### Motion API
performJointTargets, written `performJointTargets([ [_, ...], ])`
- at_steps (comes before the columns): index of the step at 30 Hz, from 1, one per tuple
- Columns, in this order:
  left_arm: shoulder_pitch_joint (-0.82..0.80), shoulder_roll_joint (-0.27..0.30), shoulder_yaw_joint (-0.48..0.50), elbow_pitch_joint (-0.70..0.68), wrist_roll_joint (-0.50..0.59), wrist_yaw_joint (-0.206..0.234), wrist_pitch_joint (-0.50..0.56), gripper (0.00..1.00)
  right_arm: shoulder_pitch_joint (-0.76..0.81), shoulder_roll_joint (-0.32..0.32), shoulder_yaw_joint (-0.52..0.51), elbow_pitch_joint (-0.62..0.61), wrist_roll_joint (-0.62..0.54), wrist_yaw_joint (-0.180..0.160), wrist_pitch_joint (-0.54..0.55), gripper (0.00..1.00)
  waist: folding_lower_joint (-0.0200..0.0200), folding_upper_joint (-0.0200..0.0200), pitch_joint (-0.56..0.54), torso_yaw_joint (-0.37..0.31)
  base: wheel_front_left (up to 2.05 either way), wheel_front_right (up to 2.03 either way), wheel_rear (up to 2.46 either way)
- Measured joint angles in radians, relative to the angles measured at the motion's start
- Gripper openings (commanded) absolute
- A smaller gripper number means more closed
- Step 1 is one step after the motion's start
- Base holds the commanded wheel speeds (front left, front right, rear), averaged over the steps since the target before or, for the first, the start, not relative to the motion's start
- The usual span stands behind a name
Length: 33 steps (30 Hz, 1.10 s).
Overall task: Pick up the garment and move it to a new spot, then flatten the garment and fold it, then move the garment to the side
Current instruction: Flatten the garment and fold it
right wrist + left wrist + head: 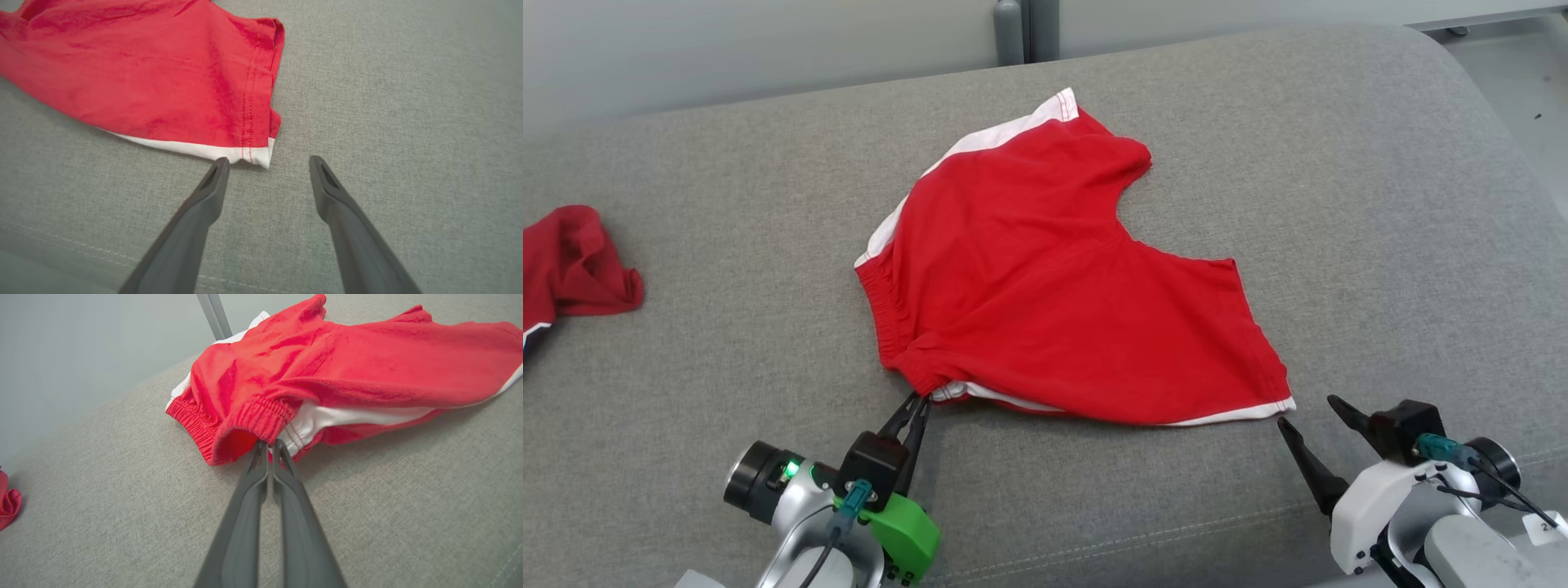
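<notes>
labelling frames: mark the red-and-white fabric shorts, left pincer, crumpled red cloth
red-and-white fabric shorts (1045, 278), head view, middle of the red panel
left pincer (920, 403), head view, between its fingertips
crumpled red cloth (574, 260), head view, its middle

garment: red shorts, white trim | spread mostly flat | on grey cushion

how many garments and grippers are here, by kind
garments: 2, the red shorts with white trim mid-cushion and a crumpled red garment at the left edge
grippers: 2, the left gripper shut on the shorts' waistband corner and the right gripper open by the hem corner
total: 4
</notes>
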Motion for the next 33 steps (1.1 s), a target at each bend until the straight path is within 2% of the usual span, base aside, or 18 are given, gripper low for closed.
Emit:
performJointTargets([
  [5, -0.006, -0.003, 0.007, -0.025, -0.005, 0.0, -0.002, 0.0, -0.071, -0.024, 0.062, 0.041, -0.084, 0.015, 0.011, 1.0, 0.0, 0.0, 0.019, 0.015, 0.0, 0.0, 0.0],
  [8, -0.006, -0.007, 0.007, -0.033, -0.005, 0.0, -0.002, 0.0, -0.101, -0.028, 0.074, 0.067, -0.094, 0.022, 0.02, 1.0, 0.0, 0.0, 0.032, 0.024, 0.0, 0.0, 0.0],
  [11, -0.007, -0.011, 0.007, -0.042, -0.005, -0.001, -0.002, 0.0, -0.118, -0.027, 0.087, 0.088, -0.097, 0.031, 0.02, 0.84, 0.0, 0.0, 0.044, 0.035, 0.0, 0.0, 0.0],
  [13, -0.008, -0.013, 0.007, -0.049, -0.005, -0.001, -0.002, 0.0, -0.136, -0.021, 0.097, 0.104, -0.098, 0.034, 0.019, 0.69, 0.0, -0.0001, 0.054, 0.045, 0.0, 0.0, 0.0],
  [15, -0.008, -0.012, 0.012, -0.05, -0.006, -0.001, -0.002, 0.0, -0.15, -0.013, 0.105, 0.119, -0.098, 0.039, 0.019, 0.49, 0.0, 0.0, 0.059, 0.049, 0.0, 0.0, 0.0],
  [17, -0.008, -0.012, 0.014, -0.05, -0.006, -0.001, -0.002, 0.0, -0.157, -0.002, 0.106, 0.133, -0.095, 0.04, 0.018, 0.39, 0.0, 0.0, 0.061, 0.051, 0.0, 0.0, 0.0],
  [19, -0.008, -0.012, 0.015, -0.052, -0.006, -0.001, -0.002, 0.0, -0.16, 0.007, 0.106, 0.147, -0.087, 0.041, 0.017, 0.37, 0.0, 0.0, 0.062, 0.051, 0.0, 0.0, 0.0],
  [22, -0.008, -0.012, 0.018, -0.056, -0.006, -0.001, -0.002, 0.0, -0.161, 0.013, 0.106, 0.164, -0.079, 0.043, 0.008, 0.4, 0.0, 0.0, 0.062, 0.05, 0.0, 0.0, 0.0],
  [24, -0.008, -0.012, 0.021, -0.057, -0.007, -0.001, -0.002, 0.0, -0.162, 0.015, 0.102, 0.175, -0.074, 0.048, 0.003, 0.37, 0.0, 0.0, 0.063, 0.049, 0.0, 0.0, 0.0],
  [25, -0.008, -0.012, 0.023, -0.058, -0.007, -0.001, -0.002, 0.0, -0.162, 0.017, 0.101, 0.181, -0.067, 0.048, -0.001, 0.3, 0.0, 0.0, 0.063, 0.048, 0.0, 0.0, 0.0],
  [27, -0.008, -0.012, 0.028, -0.058, -0.008, -0.001, -0.002, 0.0, -0.163, 0.022, 0.098, 0.191, -0.051, 0.048, -0.008, 0.06, 0.0, 0.0, 0.064, 0.046, 0.0, 0.0, 0.0],
  [28, -0.008, -0.012, 0.031, -0.059, -0.008, -0.001, -0.002, 0.0, -0.164, 0.026, 0.096, 0.196, -0.043, 0.049, -0.01, 0.0, 0.0, 0.0, 0.064, 0.045, 0.0, 0.0, 0.0],
  [33, -0.008, -0.012, 0.048, -0.063, -0.017, -0.001, -0.002, 0.0, -0.172, 0.038, 0.095, 0.215, -0.031, 0.051, -0.017, 0.0, 0.0, 0.0, 0.064, 0.04, 0.0, 0.0, 0.0],
])
